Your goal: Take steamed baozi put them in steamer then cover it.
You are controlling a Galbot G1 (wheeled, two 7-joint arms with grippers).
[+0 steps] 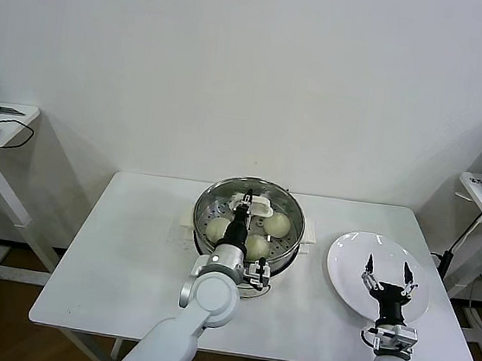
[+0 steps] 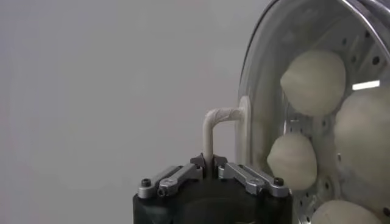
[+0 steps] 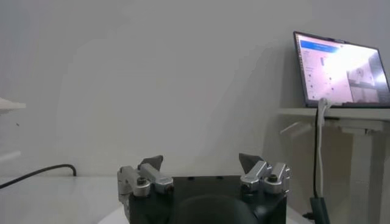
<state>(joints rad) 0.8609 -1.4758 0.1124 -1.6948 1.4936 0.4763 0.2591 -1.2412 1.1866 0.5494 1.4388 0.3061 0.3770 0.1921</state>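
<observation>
The left gripper (image 1: 247, 206) is clamped on the white handle (image 2: 214, 125) of the cover (image 1: 250, 209), which sits over the steamer (image 1: 209, 196) at the desk's (image 1: 129, 246) middle — the baozi (image 1: 276, 225) lie inside, under the glass. The right gripper (image 1: 388, 276) hangs with jaws spread above the white plate (image 1: 351, 250), holding nothing.
</observation>
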